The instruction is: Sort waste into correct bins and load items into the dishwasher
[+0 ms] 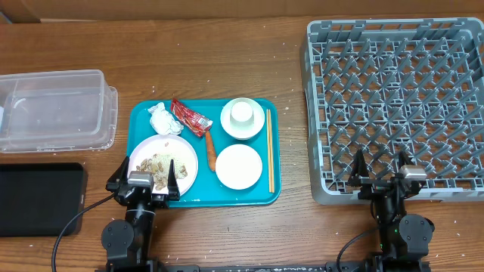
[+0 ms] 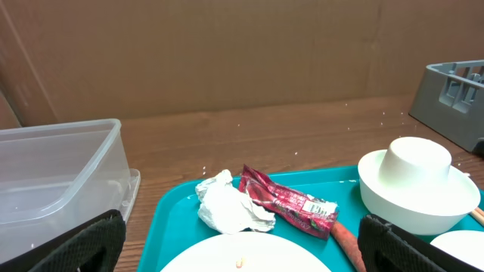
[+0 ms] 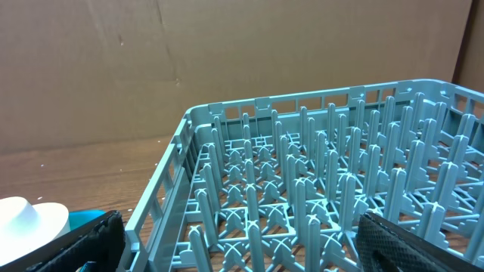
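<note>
the left claw (image 1: 146, 178) is spread wide with nothing between its jaws, and sits over the near edge of the white plate (image 1: 184, 153). it does not touch the plate. the plate lies in the near left corner of the teal tray (image 1: 274, 113) and carries the beige food scraps (image 1: 159, 163). just beyond the plate lies the crumpled tissue (image 1: 161, 119), with the red wrapper (image 1: 189, 117) touching its right side. the orange stick (image 1: 211, 151) lies between the plate and the empty bowl (image 1: 239, 166). behind that bowl a second bowl (image 1: 227, 125) holds the upturned cup (image 1: 242, 112). the chopsticks (image 1: 270, 151) lie along the tray's right edge, beside both bowls.

left of the tray on the tabletop (image 1: 227, 53) stands the clear tub (image 1: 53, 109), and nearer, the black tray (image 1: 38, 198) lies flat.

the right claw (image 1: 380, 175) is likewise open and empty, at the near wall of the grey dish rack (image 1: 397, 98), which stands well right of the teal tray with nothing loaded among its pegs.
</note>
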